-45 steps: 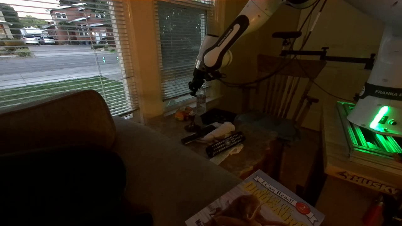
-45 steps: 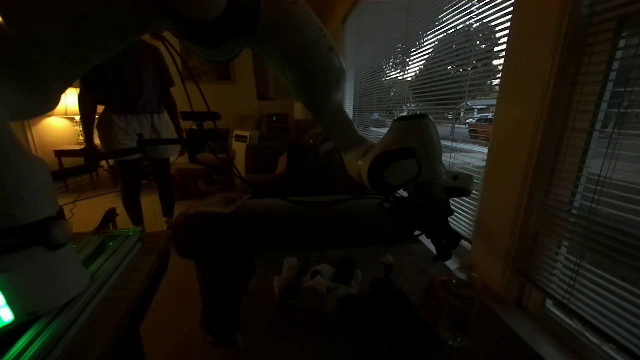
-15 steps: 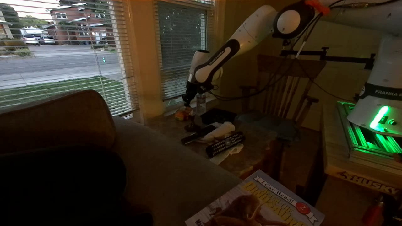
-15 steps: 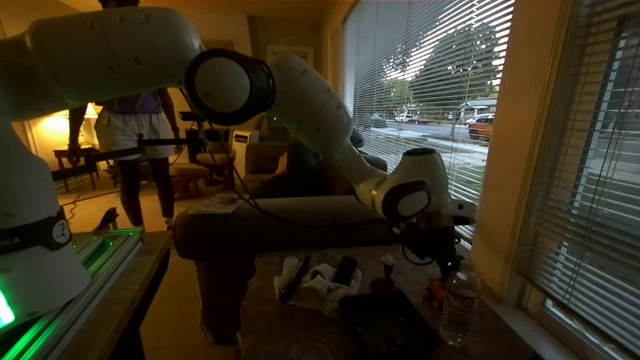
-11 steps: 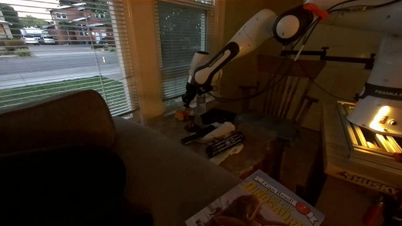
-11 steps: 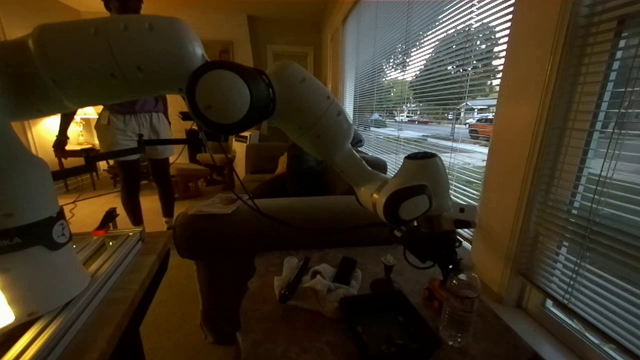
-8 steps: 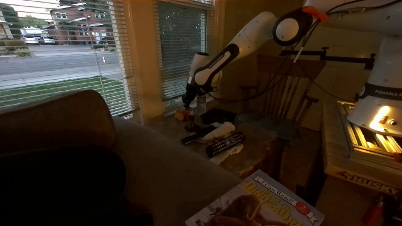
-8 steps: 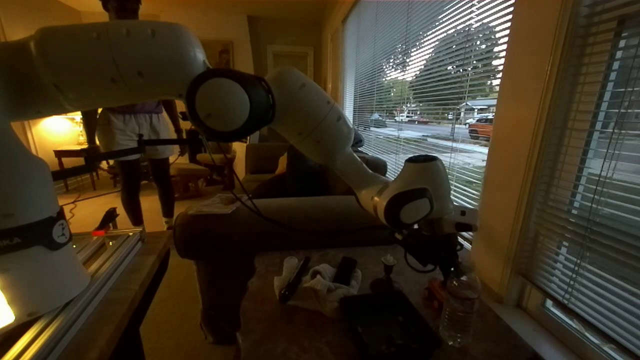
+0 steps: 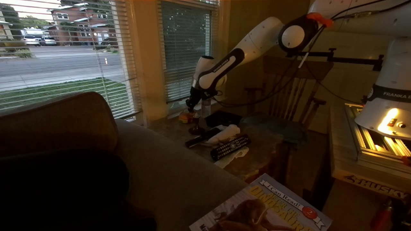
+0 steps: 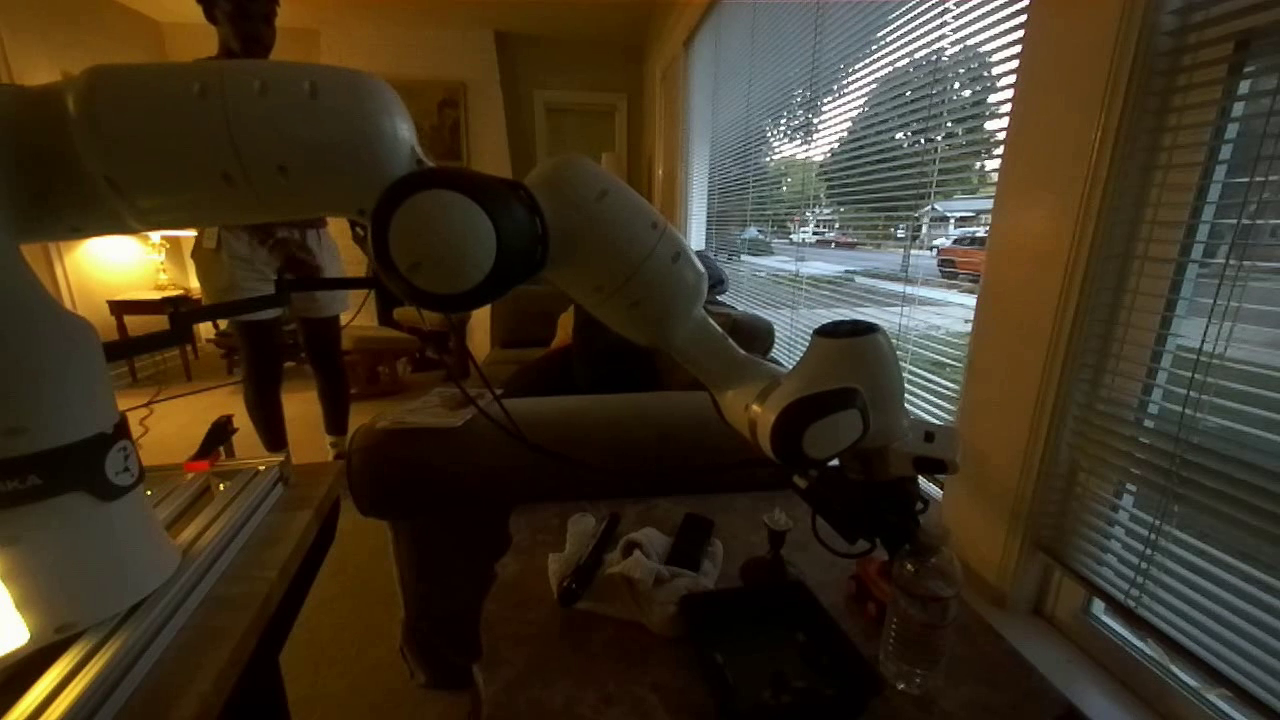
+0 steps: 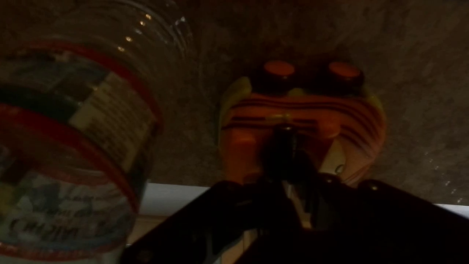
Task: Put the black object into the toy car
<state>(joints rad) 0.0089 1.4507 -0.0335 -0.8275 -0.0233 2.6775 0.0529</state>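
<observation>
The arm (image 9: 260, 34) slopes down from its elbow (image 9: 293, 36), fingers (image 11: 269, 201) pointing downward (dark, close together).

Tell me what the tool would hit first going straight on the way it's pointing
Likely the orange toy car, lined up beyond the tool; any gap between them is unclear.

You're in a home's living room: you have a sofa (image 10: 620, 425) and slatted blinds (image 9: 188, 57) in both exterior views, plus a lit lamp (image 10: 160, 264), a spindle-backed wooden chair (image 9: 276, 65) and an "I Can Read!" book (image 9: 263, 208).
</observation>
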